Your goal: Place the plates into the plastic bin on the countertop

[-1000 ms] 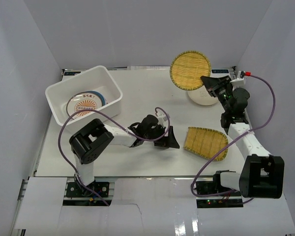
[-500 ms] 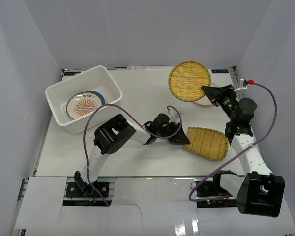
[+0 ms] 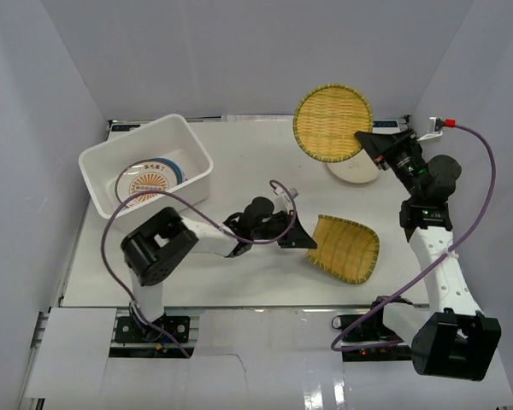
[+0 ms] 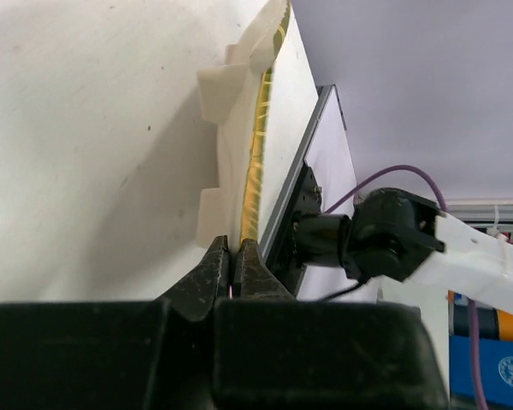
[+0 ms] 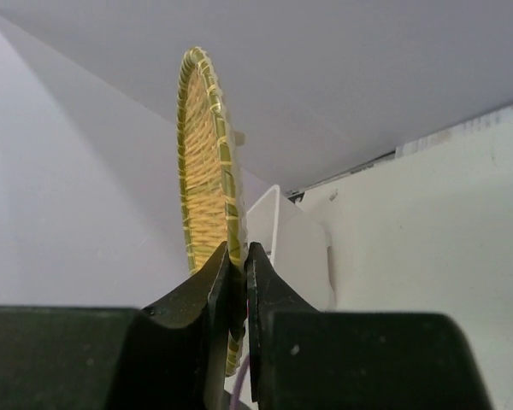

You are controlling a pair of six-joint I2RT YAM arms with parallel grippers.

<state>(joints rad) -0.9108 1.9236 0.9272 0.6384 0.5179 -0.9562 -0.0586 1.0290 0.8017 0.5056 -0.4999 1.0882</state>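
Yellow woven straw is seen in two plates, each pinched at the rim by one robot arm over a white countertop (image 3: pixel 239 162) that is enclosed by pale walls (image 3: pixel 34 102).

The first woven plate (image 3: pixel 332 122) is held upright and clear of the surface near the far right corner. Its lower right rim is clamped between the closed fingers of the right gripper (image 3: pixel 365 138). From the right wrist camera, the first woven plate (image 5: pixel 207 162) is seen edge-on, standing vertically above the right gripper (image 5: pixel 237 256), whose jaws are pressed onto the rim. Just below it in the overhead view, a cream plate (image 3: pixel 355 169) is partly hidden where it lies on the countertop.

The second woven plate (image 3: pixel 346 248) is found toward the front, right of centre, and is shown as a slanted scoop shape with a straight left edge. Its left rim is gripped by the left gripper (image 3: pixel 308 241). Whether its far edge is touching the surface cannot be told. From the left wrist camera, the jaws of the left gripper (image 4: pixel 235 256) are seen shut tight on the thin yellow edge of the second woven plate (image 4: pixel 255 162).

A white plastic bin (image 3: pixel 154 137) is set at the far left, well apart from both woven plates. Inside it, a sunburst plate (image 3: pixel 147 182) is laid over a blue plate (image 3: pixel 178 168), of which only an edge is visible.
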